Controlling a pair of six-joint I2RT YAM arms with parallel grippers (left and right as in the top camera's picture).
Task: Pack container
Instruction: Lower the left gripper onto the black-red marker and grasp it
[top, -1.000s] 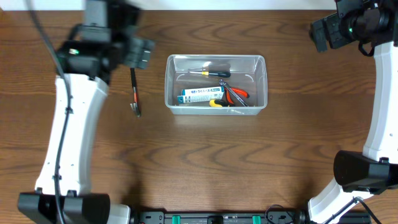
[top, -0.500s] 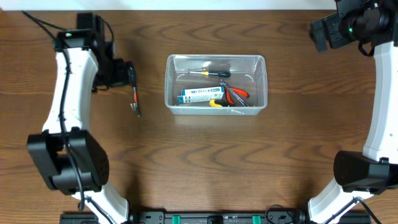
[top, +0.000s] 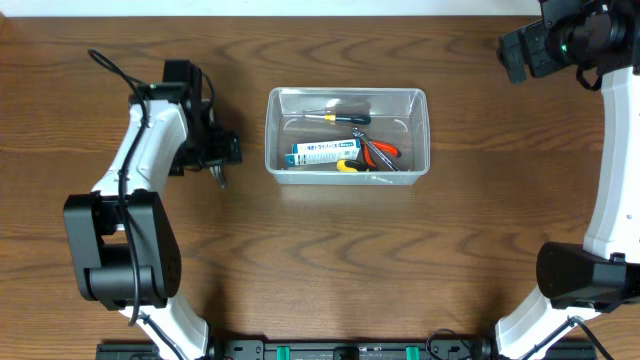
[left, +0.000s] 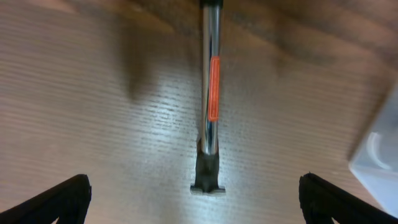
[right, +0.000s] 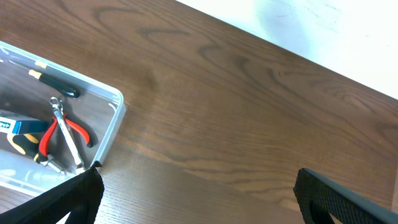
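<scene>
The container sits on the desk, holding red pliers, a blue-and-white box and a screwdriver. Just left of it lies an orange-striped chrome rod. My left tool hangs above it, spread wide. My right tool, also spread, hovers beyond the container's right end.

One each: container, screwdriver, box, red pliers, yellow-handled tool, chrome tool.

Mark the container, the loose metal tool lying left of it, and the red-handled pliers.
container (top: 346, 92): overhead view, on its far rim.
metal tool (left: 211, 93): left wrist view, on the orange stripe along its shaft.
red-handled pliers (right: 74, 129): right wrist view, on the upper red handle.
</scene>
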